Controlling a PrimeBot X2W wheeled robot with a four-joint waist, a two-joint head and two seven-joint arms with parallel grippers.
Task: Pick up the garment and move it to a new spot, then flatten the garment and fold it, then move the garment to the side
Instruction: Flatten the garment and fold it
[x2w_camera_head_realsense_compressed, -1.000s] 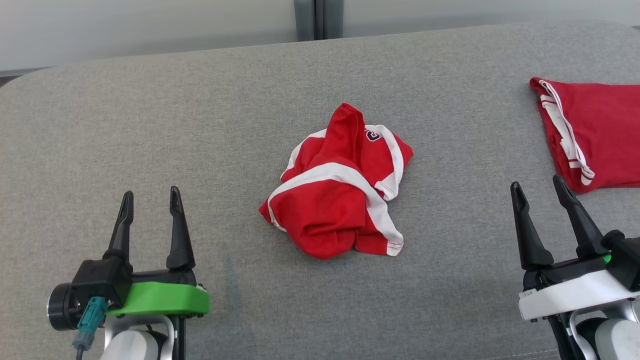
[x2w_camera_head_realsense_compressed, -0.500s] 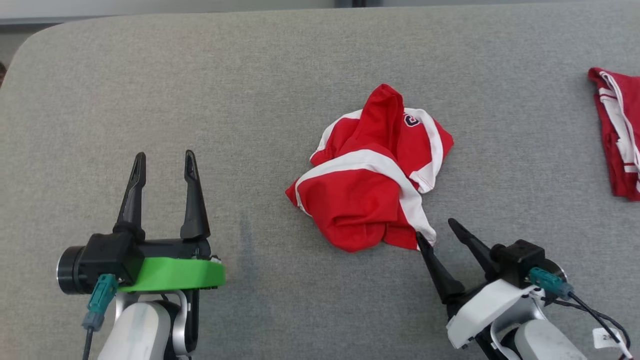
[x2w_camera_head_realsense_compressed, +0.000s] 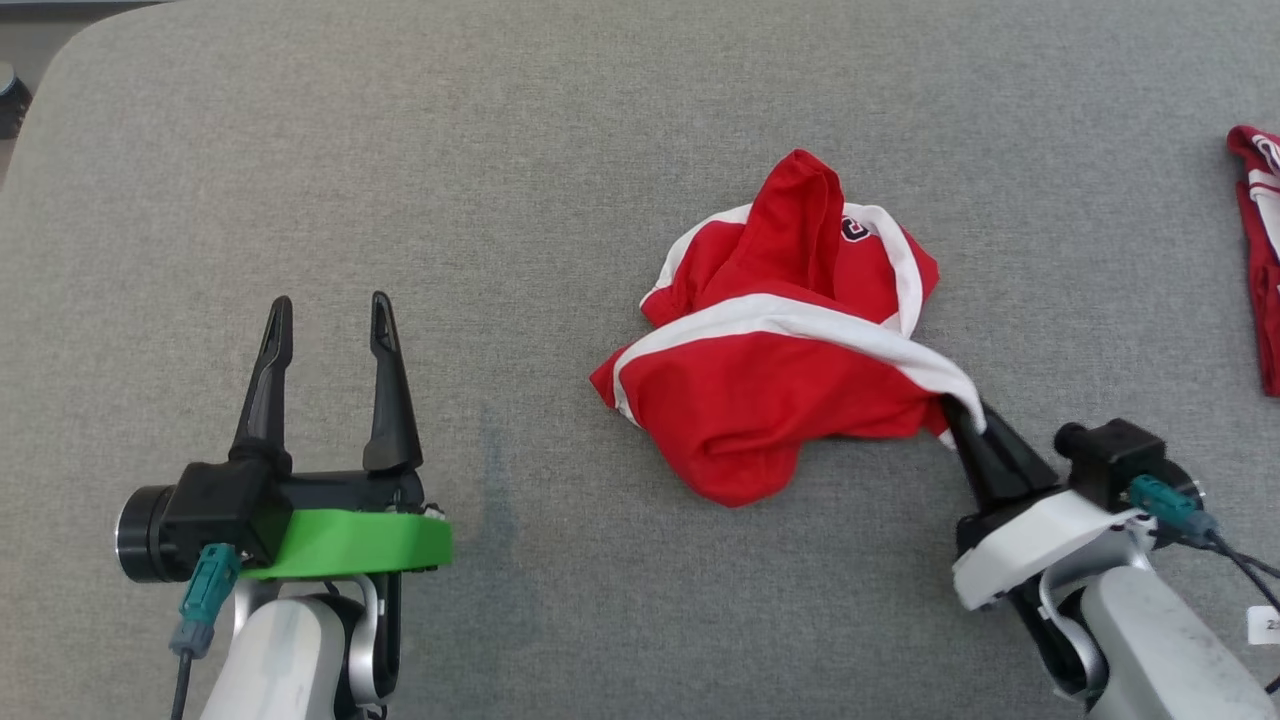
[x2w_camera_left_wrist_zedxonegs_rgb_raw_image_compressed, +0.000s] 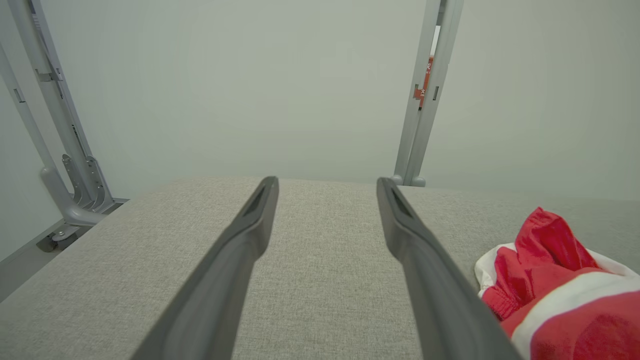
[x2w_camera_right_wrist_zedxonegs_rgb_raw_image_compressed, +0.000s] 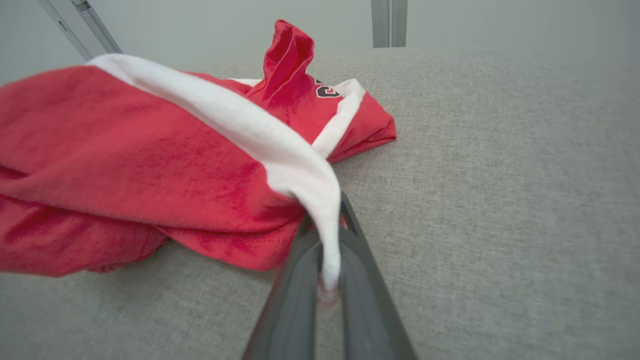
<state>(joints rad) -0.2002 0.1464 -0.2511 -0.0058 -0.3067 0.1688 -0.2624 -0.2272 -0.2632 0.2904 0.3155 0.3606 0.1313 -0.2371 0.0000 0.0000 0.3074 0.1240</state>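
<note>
On the padded surface (x2w_camera_head_realsense_compressed: 500, 150): garment (x2w_camera_head_realsense_compressed: 790, 370) lay right of centre in the head view. Left gripper (x2w_camera_head_realsense_compressed: 330, 300) sat well apart to its left, nearer the robot, over bare surface. Right gripper (x2w_camera_head_realsense_compressed: 965, 425) was at the garment's near right corner, the hem lying between its fingers. Second cloth (x2w_camera_head_realsense_compressed: 1258, 250), possibly folded, lay at the far right edge. Upright post (x2w_camera_left_wrist_zedxonegs_rgb_raw_image_compressed: 425, 100) stood behind the surface.
</note>
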